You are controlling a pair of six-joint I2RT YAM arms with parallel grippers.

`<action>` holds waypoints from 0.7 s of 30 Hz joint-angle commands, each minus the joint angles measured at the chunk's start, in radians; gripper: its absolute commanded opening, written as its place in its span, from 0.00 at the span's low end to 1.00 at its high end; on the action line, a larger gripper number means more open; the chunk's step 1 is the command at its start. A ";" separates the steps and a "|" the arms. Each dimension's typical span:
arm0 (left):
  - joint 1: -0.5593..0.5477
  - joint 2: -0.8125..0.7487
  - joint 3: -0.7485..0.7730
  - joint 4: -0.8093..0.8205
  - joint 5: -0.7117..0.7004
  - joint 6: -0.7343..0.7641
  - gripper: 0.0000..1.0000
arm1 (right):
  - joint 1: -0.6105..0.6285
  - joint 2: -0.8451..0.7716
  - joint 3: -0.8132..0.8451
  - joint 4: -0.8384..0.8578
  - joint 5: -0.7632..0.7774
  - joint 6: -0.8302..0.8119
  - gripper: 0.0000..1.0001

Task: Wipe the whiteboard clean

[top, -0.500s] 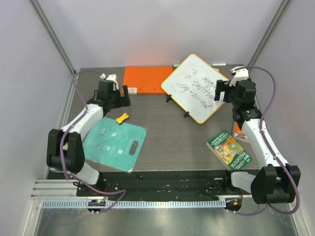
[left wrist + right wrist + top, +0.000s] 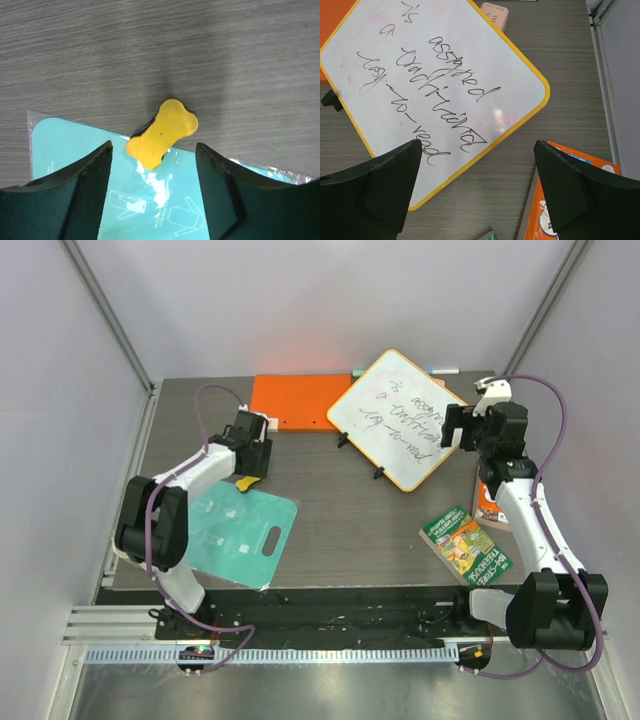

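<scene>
The whiteboard (image 2: 393,418) stands tilted at the back right, with a yellow rim, black feet and dark handwriting. It fills the upper left of the right wrist view (image 2: 435,75). A yellow bone-shaped eraser (image 2: 162,132) lies half on a teal sheet, half on the table. My left gripper (image 2: 153,146) is open just above the eraser, its fingers either side of the eraser's near end without touching it. In the top view the left gripper (image 2: 250,460) partly covers the eraser (image 2: 245,482). My right gripper (image 2: 455,427) is open and empty over the board's right corner (image 2: 477,145).
A flat orange folder (image 2: 295,402) lies behind the left gripper. A teal plastic-wrapped sheet (image 2: 235,533) lies front left. A green book (image 2: 465,545) and an orange book (image 2: 580,200) lie front right. A pink block (image 2: 493,11) sits behind the board.
My left gripper has come down and now hangs over the yellow eraser. My right gripper has hardly moved. The board has not moved.
</scene>
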 commanded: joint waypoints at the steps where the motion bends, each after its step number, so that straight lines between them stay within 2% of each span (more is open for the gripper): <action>1: 0.008 0.078 0.093 -0.066 -0.020 0.002 0.69 | -0.033 0.004 0.046 -0.006 -0.059 0.024 1.00; 5: 0.013 0.112 0.130 -0.069 0.035 0.006 0.64 | -0.044 0.013 0.049 -0.014 -0.080 0.029 1.00; 13: 0.040 0.139 0.107 -0.048 0.099 -0.003 0.62 | -0.056 0.027 0.047 -0.015 -0.094 0.029 1.00; 18: 0.054 0.191 0.133 -0.077 0.096 -0.017 0.62 | -0.061 0.033 0.051 -0.017 -0.088 0.030 1.00; 21: 0.062 0.217 0.159 -0.098 0.119 -0.029 0.57 | -0.064 0.036 0.051 -0.017 -0.093 0.030 1.00</action>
